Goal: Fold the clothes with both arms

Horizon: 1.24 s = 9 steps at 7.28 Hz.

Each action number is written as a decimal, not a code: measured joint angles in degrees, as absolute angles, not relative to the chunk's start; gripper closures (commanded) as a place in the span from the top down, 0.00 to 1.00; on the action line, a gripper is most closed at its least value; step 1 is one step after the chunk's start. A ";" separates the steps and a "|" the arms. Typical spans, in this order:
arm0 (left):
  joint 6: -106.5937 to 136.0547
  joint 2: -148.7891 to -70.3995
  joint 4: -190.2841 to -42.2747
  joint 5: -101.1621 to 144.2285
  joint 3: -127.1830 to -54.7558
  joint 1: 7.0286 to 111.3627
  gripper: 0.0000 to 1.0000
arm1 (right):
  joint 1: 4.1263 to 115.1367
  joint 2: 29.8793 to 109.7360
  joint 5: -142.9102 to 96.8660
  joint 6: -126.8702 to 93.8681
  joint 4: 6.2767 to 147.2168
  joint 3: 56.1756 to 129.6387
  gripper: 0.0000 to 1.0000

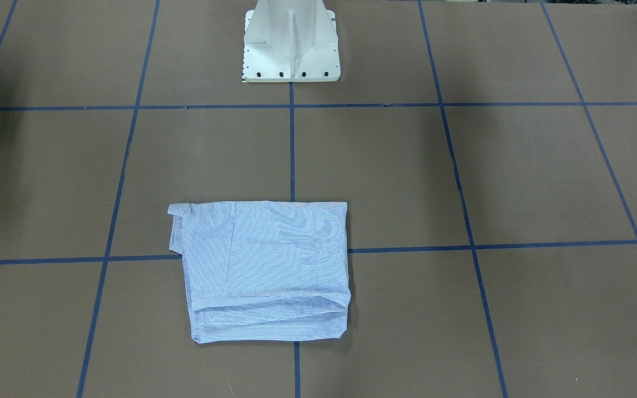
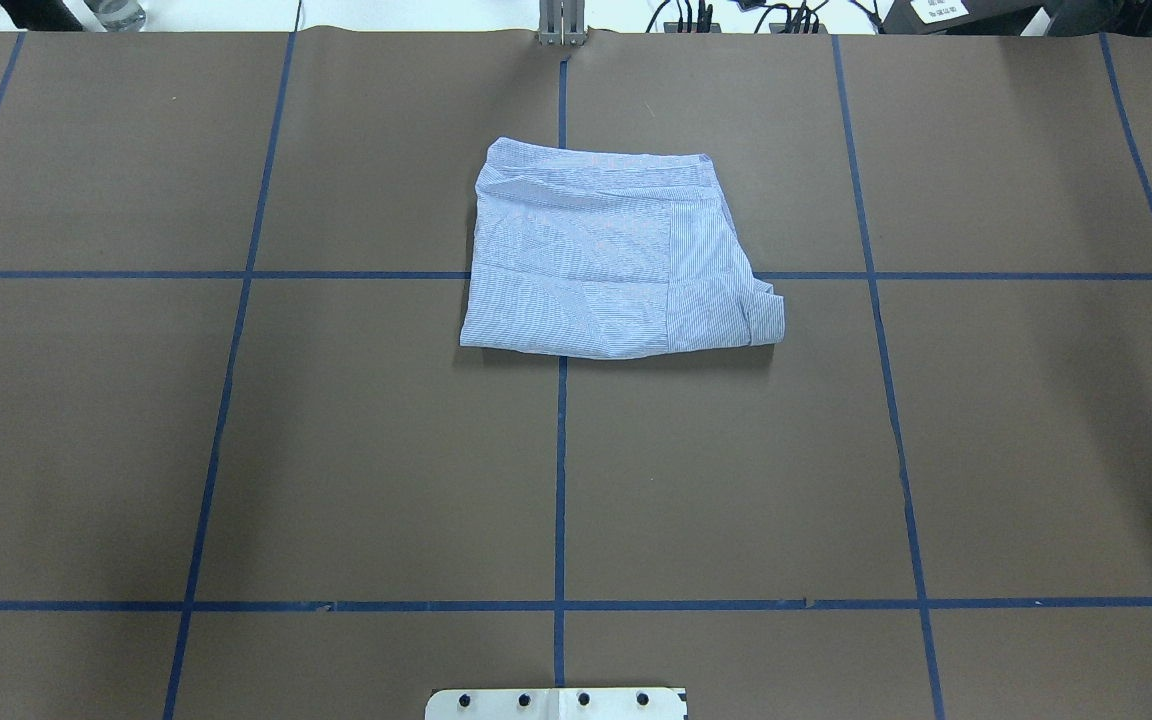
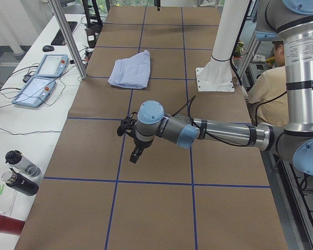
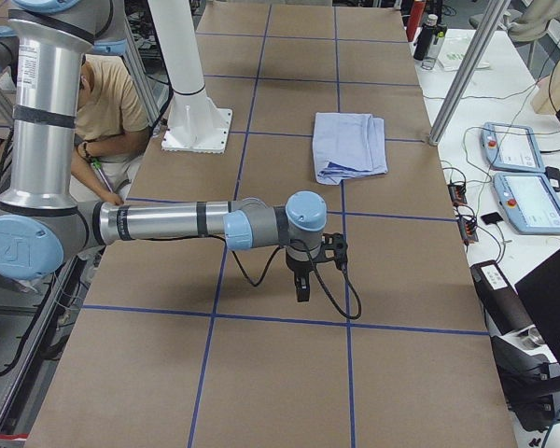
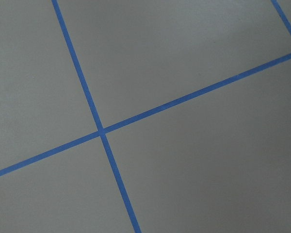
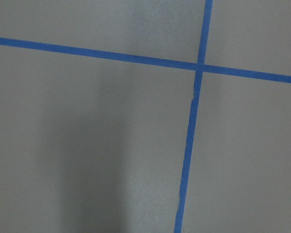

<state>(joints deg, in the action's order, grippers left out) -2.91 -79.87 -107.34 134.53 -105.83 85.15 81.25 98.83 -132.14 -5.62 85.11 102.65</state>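
Note:
The clothes are one light blue striped shirt, folded into a rough rectangle and lying flat on the brown table near its far middle. It also shows in both side views. The left gripper hangs low over bare table, well away from the shirt, and shows only in the left side view; it is open. The right gripper likewise hangs over bare table far from the shirt, also open. Both wrist views show only brown table and blue tape lines.
The white pedestal base stands at the robot's side of the table. A person sits behind the robot. Control pendants and bottles lie on the white side bench. Metal posts rise at the far table edge.

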 measured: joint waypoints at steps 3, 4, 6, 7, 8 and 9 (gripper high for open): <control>-2.67 -80.17 -107.02 134.85 -106.14 85.93 1.00 | 81.61 98.50 -131.76 -6.19 84.78 103.20 1.00; -2.66 -80.24 -106.94 135.00 -106.44 86.29 1.00 | 81.74 98.41 -131.79 -6.27 84.73 103.30 1.00; -2.77 -80.46 -106.89 135.11 -106.39 86.57 1.00 | 81.81 98.36 -131.63 -6.31 84.60 103.41 1.00; -2.80 -80.38 -106.93 135.10 -106.17 86.61 1.00 | 81.82 98.43 -131.55 -6.27 84.55 103.32 1.00; -2.81 -80.17 -107.01 135.11 -106.13 86.67 1.00 | 81.82 98.47 -131.46 -6.25 84.50 103.28 1.00; -2.81 -80.01 -107.13 135.13 -106.12 86.71 1.00 | 81.82 98.39 -131.48 -6.28 84.48 103.13 1.00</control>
